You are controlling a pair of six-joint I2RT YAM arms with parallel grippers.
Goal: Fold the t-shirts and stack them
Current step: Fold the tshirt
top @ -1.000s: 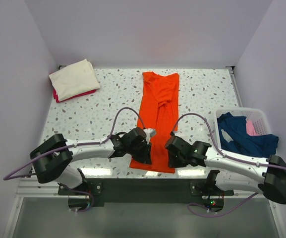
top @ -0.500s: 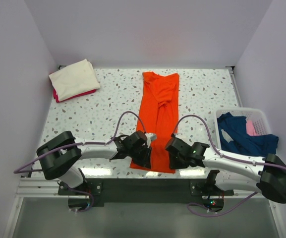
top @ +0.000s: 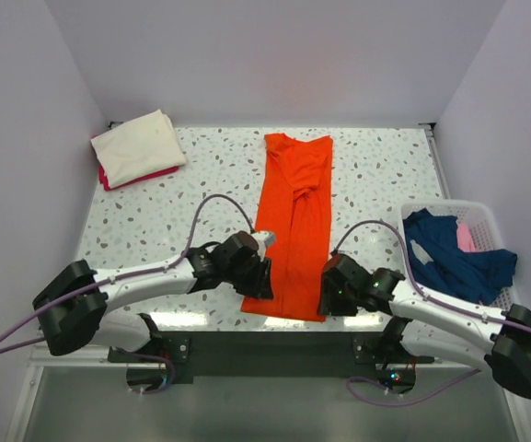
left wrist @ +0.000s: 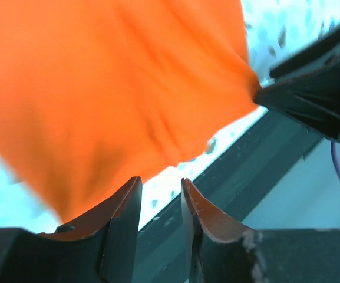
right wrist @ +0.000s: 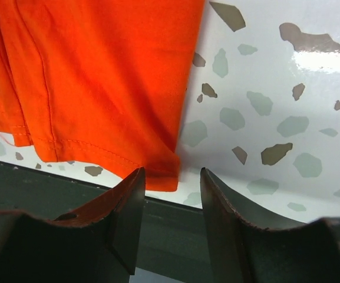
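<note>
Speckled table [top: 155, 212] — the orange t-shirt [top: 294, 221] lies as a long narrow strip down its middle, hem at the near edge. The left gripper [left wrist: 161, 184] and right gripper [right wrist: 172, 174] flank the hem's two corners, jaws apart, gripping nothing. A folded cream t-shirt [top: 136, 143] sits at the far left corner.

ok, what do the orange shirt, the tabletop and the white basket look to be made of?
Orange t-shirt: soft matte cloth, probably a knit; it creases and has a stitched hem.
Tabletop: hard and glossy, with a terrazzo-style speckle and glare; stone or laminate, can't tell.
Basket: thin, rigid white walls, probably moulded plastic.
</note>
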